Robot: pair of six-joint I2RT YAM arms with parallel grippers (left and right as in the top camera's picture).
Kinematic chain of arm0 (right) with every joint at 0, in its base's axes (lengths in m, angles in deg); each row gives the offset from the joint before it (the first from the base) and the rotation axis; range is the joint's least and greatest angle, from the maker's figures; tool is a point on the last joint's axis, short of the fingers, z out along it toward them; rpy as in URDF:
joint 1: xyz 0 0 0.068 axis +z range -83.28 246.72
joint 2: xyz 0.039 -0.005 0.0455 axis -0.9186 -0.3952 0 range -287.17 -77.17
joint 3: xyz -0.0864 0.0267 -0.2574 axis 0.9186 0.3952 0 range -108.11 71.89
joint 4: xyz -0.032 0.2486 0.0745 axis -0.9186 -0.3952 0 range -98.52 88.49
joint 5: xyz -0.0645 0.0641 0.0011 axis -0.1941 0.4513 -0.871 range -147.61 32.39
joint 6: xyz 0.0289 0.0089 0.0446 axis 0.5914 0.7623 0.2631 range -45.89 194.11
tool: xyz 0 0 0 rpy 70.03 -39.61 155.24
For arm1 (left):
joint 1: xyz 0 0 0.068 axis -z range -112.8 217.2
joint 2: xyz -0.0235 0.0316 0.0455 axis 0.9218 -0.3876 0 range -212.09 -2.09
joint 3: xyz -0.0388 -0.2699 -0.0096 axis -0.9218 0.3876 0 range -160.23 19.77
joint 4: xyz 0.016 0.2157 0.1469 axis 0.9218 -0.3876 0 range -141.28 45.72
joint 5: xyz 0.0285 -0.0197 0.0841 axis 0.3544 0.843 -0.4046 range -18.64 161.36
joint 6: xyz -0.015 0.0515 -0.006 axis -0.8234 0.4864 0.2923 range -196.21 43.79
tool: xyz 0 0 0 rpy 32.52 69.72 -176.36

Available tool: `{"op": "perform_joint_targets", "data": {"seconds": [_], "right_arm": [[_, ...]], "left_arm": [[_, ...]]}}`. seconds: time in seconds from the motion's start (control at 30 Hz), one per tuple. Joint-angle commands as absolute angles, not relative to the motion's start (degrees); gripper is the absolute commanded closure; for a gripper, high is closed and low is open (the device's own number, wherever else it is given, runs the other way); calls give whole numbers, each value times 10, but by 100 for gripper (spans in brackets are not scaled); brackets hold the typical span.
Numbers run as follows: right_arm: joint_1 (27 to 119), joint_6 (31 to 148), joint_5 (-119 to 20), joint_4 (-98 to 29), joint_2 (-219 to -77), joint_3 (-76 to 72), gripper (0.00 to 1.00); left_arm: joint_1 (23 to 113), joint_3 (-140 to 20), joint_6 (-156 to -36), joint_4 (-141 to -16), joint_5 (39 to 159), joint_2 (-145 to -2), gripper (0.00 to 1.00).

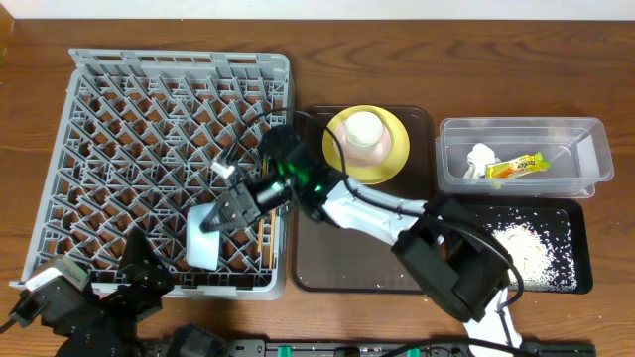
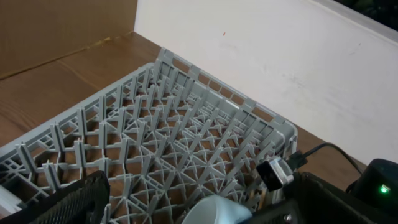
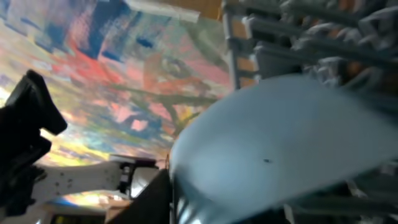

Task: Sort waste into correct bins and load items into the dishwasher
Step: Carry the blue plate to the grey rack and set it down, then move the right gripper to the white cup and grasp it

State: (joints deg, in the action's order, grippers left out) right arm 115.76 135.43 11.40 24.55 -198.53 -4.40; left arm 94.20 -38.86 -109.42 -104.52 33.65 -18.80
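Note:
The grey dishwasher rack [image 1: 129,129] [image 2: 174,124] fills the left of the table. A light blue bowl [image 1: 203,243] [image 2: 214,213] [image 3: 280,137] stands on edge near the rack's front right corner. My right gripper [image 1: 226,210] reaches over the rack, right at the bowl's upper rim. In the right wrist view the bowl is blurred and only one dark finger [image 3: 155,199] shows beside it. Two chopsticks [image 1: 264,238] lie in the rack next to the bowl. My left gripper [image 1: 139,266] [image 2: 202,196] hangs wide open and empty at the rack's front edge.
A brown tray [image 1: 337,258] holds a yellow plate [image 1: 392,164] carrying a pinkish-white small bowl [image 1: 365,139]. The clear bin [image 1: 585,149] contains a tissue [image 1: 481,157] and a wrapper [image 1: 518,167]. The black bin [image 1: 571,238] holds food scraps [image 1: 524,248].

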Motion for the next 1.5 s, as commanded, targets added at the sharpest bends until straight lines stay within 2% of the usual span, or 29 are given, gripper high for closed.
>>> {"op": "perform_joint_targets", "data": {"seconds": [0.0, 0.17, 0.23, 0.27, 0.3, 0.33, 0.67, 0.8, 0.97, 1.03, 1.2, 1.3, 1.47], "right_arm": [[1138, 1353, 114, 244, -1997, -37, 61], [1109, 1354, 139, 244, -1997, -37, 43], [1095, 1354, 155, 247, -1996, -37, 29], [1089, 1356, 160, 251, -1996, -37, 15], [1084, 1363, 164, 256, -1996, -37, 6], [1078, 1370, 165, 264, -1996, -37, 1], [1022, 1551, 164, 498, -1996, -63, 1], [991, 1582, 140, 495, -1996, -112, 1], [957, 1565, 20, 473, -1996, -167, 1], [939, 1486, -76, 427, -1996, -190, 1], [923, 1305, -214, 185, -1996, -234, 1], [923, 1123, -302, -57, -1995, -313, 1], [926, 934, -431, -347, -1995, -461, 1]], "left_arm": [[939, -394, -1095, -1047, 328, -188, 4], [939, -394, -1095, -1047, 328, -188, 4], [939, -394, -1095, -1047, 328, -188, 4], [939, -394, -1095, -1047, 328, -188, 4], [939, -394, -1095, -1047, 328, -188, 4], [939, -394, -1095, -1047, 328, -188, 4], [939, -394, -1095, -1047, 328, -188, 4], [939, -394, -1095, -1047, 328, -188, 4], [939, -394, -1095, -1047, 328, -188, 4], [939, -394, -1095, -1047, 328, -188, 4], [939, -394, -1095, -1047, 328, -188, 4], [939, -394, -1095, -1047, 328, -188, 4], [939, -394, -1095, -1047, 328, -188, 4]]}}
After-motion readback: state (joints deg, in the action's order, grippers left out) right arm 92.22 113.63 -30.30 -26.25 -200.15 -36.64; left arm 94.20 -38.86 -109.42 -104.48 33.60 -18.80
